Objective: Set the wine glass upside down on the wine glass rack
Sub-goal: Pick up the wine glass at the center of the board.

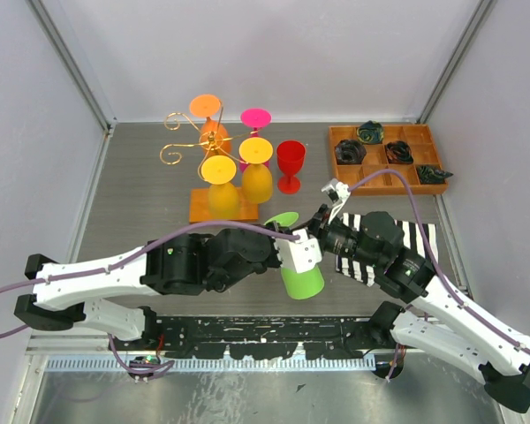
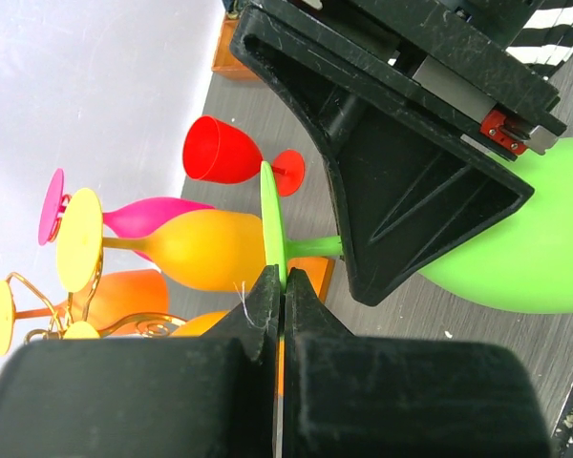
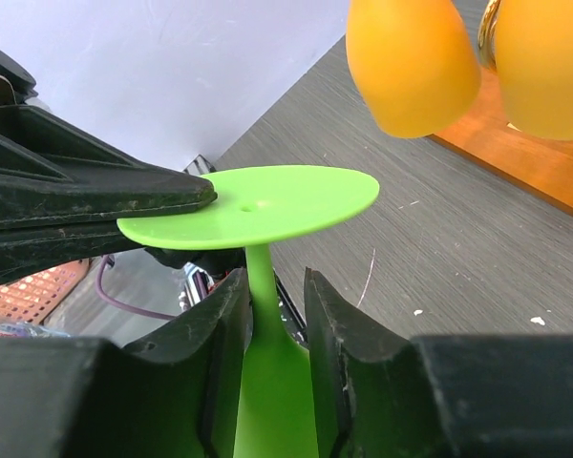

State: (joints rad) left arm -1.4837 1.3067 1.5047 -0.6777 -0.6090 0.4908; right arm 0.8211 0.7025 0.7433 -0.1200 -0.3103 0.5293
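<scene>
The green wine glass [image 1: 302,281] hangs upside down over the table's middle, foot [image 1: 283,220] up and bowl down. My left gripper [image 2: 283,281] is shut on the rim of its flat foot [image 2: 270,219]. From the right, my right gripper [image 3: 272,286] is closing around the stem [image 3: 261,277] just under the foot [image 3: 258,205], and the flaring stem still has space on either side between its fingers. The wine glass rack [image 1: 194,141], gold wire on an orange-brown base [image 1: 221,210], stands behind, to the left. Orange, pink and yellow glasses hang on it upside down.
A red glass [image 1: 291,163] stands upright to the right of the rack. At the back right is a compartmented wooden tray [image 1: 420,134] with dark items. A black-and-white striped cloth [image 1: 420,234] lies under my right arm. Grey walls close in the table.
</scene>
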